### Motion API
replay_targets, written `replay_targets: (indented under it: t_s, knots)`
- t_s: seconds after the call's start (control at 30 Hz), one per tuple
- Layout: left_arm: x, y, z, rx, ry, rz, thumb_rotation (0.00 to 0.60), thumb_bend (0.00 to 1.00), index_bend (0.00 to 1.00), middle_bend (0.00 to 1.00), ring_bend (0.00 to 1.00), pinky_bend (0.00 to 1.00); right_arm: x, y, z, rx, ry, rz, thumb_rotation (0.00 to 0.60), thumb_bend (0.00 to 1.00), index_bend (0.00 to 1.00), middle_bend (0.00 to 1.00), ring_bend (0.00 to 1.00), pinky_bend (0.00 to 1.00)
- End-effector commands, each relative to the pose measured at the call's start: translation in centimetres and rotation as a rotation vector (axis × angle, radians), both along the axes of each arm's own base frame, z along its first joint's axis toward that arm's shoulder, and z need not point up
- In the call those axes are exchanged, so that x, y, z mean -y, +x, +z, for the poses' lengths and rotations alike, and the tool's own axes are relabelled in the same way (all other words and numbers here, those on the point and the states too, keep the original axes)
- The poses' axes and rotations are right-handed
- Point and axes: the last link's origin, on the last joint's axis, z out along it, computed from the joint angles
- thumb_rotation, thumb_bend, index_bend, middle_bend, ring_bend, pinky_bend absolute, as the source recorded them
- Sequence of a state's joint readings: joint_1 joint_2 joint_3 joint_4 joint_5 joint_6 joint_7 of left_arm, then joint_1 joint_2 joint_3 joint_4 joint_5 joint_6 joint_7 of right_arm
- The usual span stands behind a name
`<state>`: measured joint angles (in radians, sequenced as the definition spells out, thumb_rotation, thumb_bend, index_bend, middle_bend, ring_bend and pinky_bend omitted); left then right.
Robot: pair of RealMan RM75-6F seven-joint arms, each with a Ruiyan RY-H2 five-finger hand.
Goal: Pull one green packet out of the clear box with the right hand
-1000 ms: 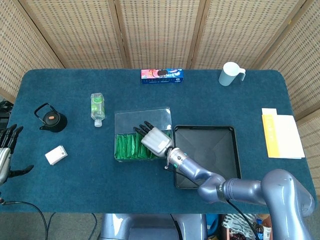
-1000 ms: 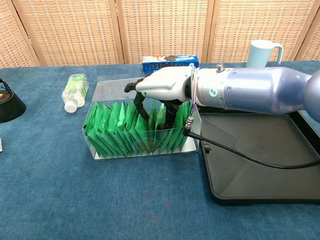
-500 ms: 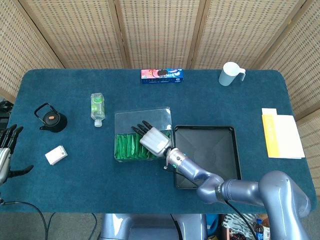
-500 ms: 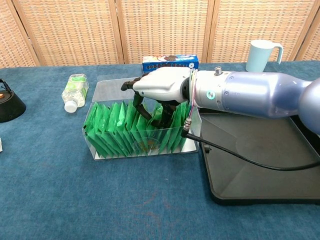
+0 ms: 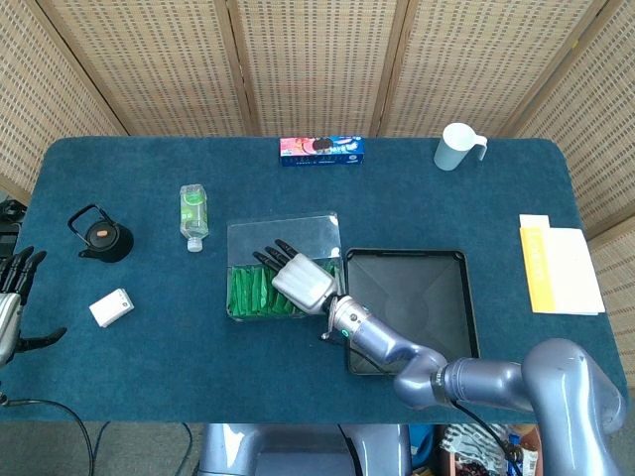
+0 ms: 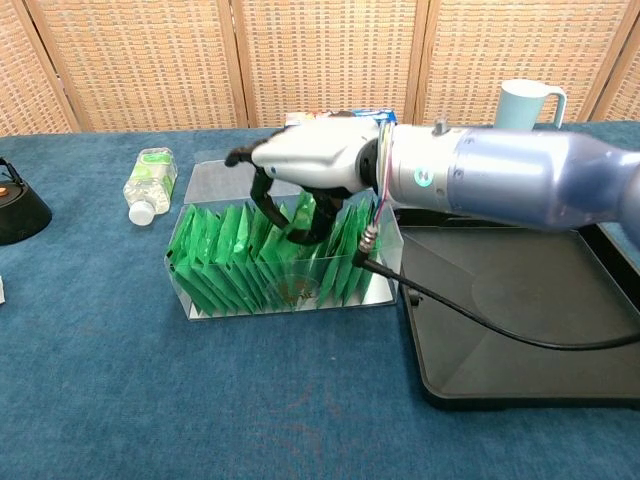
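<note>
The clear box point(image 5: 283, 236) stands at mid-table with its lid flap laid open at the back point(image 6: 215, 180). A row of upright green packets point(image 5: 250, 290) point(image 6: 220, 260) fills it. My right hand point(image 5: 301, 280) point(image 6: 310, 165) hovers over the right half of the row, fingers curled down. One green packet point(image 6: 304, 212) sticks up above the others, pinched between the thumb and fingers. My left hand point(image 5: 12, 297) rests at the far left edge, away from the box, with its fingers apart and nothing in it.
A black tray point(image 5: 407, 307) point(image 6: 520, 330) lies just right of the box. A small bottle point(image 5: 193, 213) and a black kettle point(image 5: 101, 234) sit to the left, and a white block point(image 5: 111, 307) lies nearer the front. At the back are a biscuit box point(image 5: 321, 150) and a cup point(image 5: 458, 147).
My right hand has risen and shifted slightly left above the row. One green packet has come up with it, higher than its neighbours. The left hand has not moved.
</note>
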<state>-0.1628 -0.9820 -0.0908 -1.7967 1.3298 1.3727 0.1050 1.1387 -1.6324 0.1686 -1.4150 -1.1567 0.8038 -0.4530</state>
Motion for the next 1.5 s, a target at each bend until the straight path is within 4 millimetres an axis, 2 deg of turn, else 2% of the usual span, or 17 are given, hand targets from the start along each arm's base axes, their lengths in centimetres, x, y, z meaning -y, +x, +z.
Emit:
replay_targets:
  t_s: [0.03, 0.1, 0.23, 0.4, 0.53, 0.67, 0.87, 0.9, 1.03, 1.23, 1.27, 1.33, 1.4, 1.47, 1.5]
  knots:
    - [0.1, 0.1, 0.0, 0.0, -0.002, -0.004, 0.6, 0.07, 0.0, 0.0, 0.0, 0.0, -0.4, 1.4, 2.6, 0.058, -0.033, 0.055, 0.6, 0.59, 0.66, 0.09, 0.0, 0.09]
    - [0.1, 0.1, -0.1, -0.001, -0.003, -0.006, 0.6, 0.07, 0.0, 0.0, 0.0, 0.0, -0.5, 1.9, 3.7, 0.075, -0.048, 0.071, 0.6, 0.59, 0.66, 0.09, 0.0, 0.09]
    - [0.3, 0.3, -0.2, -0.004, -0.005, -0.015, 0.6, 0.07, 0.0, 0.0, 0.0, 0.0, -0.6, 2.6, 7.1, 0.126, -0.102, 0.09, 0.6, 0.59, 0.66, 0.1, 0.0, 0.1]
    - [0.5, 0.5, -0.2, -0.006, -0.005, -0.023, 0.6, 0.07, 0.0, 0.0, 0.0, 0.0, -0.6, 2.2, 10.4, 0.152, -0.15, 0.082, 0.6, 0.59, 0.66, 0.1, 0.0, 0.1]
    - [0.6, 0.6, -0.3, -0.007, -0.007, -0.027, 0.6, 0.07, 0.0, 0.0, 0.0, 0.0, -0.8, 0.8, 12.9, 0.146, -0.19, 0.066, 0.6, 0.59, 0.66, 0.1, 0.0, 0.1]
    - [0.6, 0.7, -0.4, -0.007, -0.01, -0.032, 0.6, 0.07, 0.0, 0.0, 0.0, 0.0, -1.4, -2.4, 14.6, 0.101, -0.209, 0.031, 0.6, 0.6, 0.66, 0.1, 0.0, 0.1]
    - [0.7, 0.8, -0.3, -0.006, -0.009, -0.035, 0.6, 0.07, 0.0, 0.0, 0.0, 0.0, -2.6, -6.7, 15.1, 0.065, -0.195, -0.024, 0.6, 0.6, 0.66, 0.1, 0.0, 0.1]
    - [0.7, 0.8, -0.3, -0.004, -0.009, -0.036, 0.6, 0.07, 0.0, 0.0, 0.0, 0.0, -3.2, -8.5, 14.8, 0.045, -0.179, -0.054, 0.6, 0.6, 0.66, 0.1, 0.0, 0.1]
    - [0.8, 0.8, -0.3, -0.004, -0.009, -0.038, 0.6, 0.07, 0.0, 0.0, 0.0, 0.0, -4.5, -11.1, 14.0, 0.035, -0.149, -0.071, 0.6, 0.6, 0.66, 0.1, 0.0, 0.11]
    - [1.0, 0.9, -0.4, -0.005, -0.014, -0.043, 0.6, 0.07, 0.0, 0.0, 0.0, 0.0, -5.0, -12.9, 13.1, 0.035, -0.147, -0.07, 0.6, 0.6, 0.66, 0.1, 0.0, 0.11]
    - [1.0, 1.0, -0.4, -0.005, -0.013, -0.043, 0.6, 0.07, 0.0, 0.0, 0.0, 0.0, -5.0, -13.0, 13.1, 0.033, -0.146, -0.068, 0.6, 0.6, 0.64, 0.1, 0.0, 0.11]
    - [1.0, 1.0, -0.4, -0.004, -0.01, -0.043, 0.6, 0.07, 0.0, 0.0, 0.0, 0.0, -5.1, -13.3, 13.1, 0.032, -0.148, -0.074, 0.6, 0.5, 0.47, 0.07, 0.0, 0.12]
    - [1.1, 0.9, -0.3, -0.003, -0.009, -0.044, 0.6, 0.07, 0.0, 0.0, 0.0, 0.0, -5.2, -13.5, 13.3, 0.026, -0.155, -0.085, 0.6, 0.22, 0.17, 0.01, 0.0, 0.11]
    - [1.1, 0.9, -0.3, -0.003, -0.01, -0.044, 0.6, 0.07, 0.0, 0.0, 0.0, 0.0, -5.4, -13.5, 13.7, 0.023, -0.173, -0.093, 0.6, 0.06, 0.03, 0.0, 0.0, 0.1]
    - [1.0, 0.9, -0.3, -0.003, -0.01, -0.044, 0.6, 0.07, 0.0, 0.0, 0.0, 0.0, -5.4, -13.5, 13.9, 0.019, -0.184, -0.09, 0.6, 0.03, 0.0, 0.0, 0.0, 0.09]
